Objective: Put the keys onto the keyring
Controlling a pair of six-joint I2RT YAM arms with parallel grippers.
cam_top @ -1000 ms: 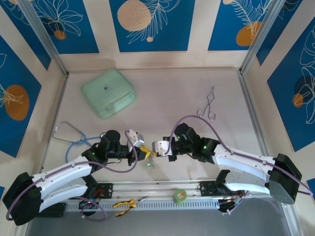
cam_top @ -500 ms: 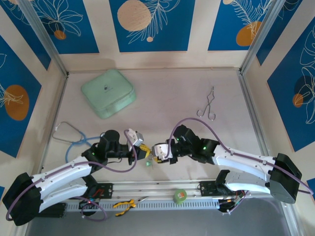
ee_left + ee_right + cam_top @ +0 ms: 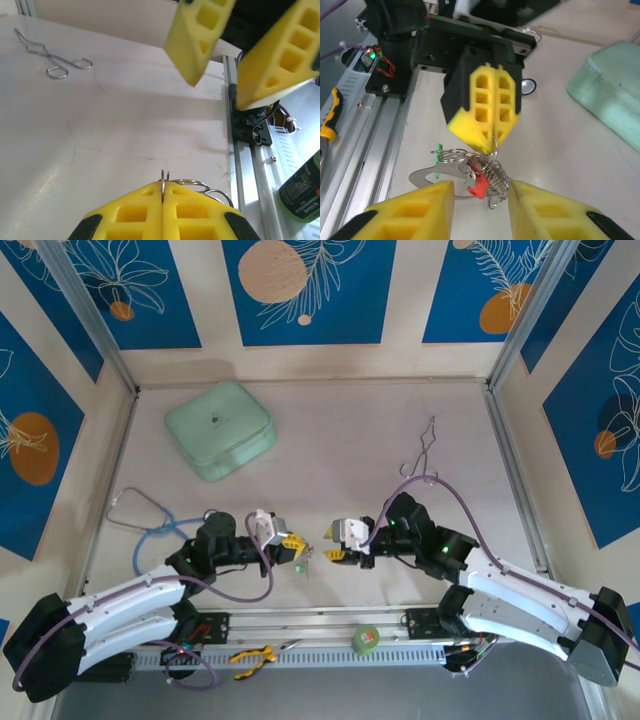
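1. While the left tool [image 3: 492, 134] pinches the keyring [image 3: 497, 176], the red key [image 3: 479, 186] dangles beneath its tip.
2. The right tool [image 3: 333, 544] faces it, jaws apart, empty.
3. Threading seems underway; next needs a fine key grasp.

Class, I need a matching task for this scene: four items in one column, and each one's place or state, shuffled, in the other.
Items:
1. left hand
2. right hand
3. mint-green case
4. green tape roll

Place or state:
A. on the rail at the near edge
B. open
C. far left part of the table
D. shut on the keyring

Pairs: 1-D, 2-B, 3-C, 4-A
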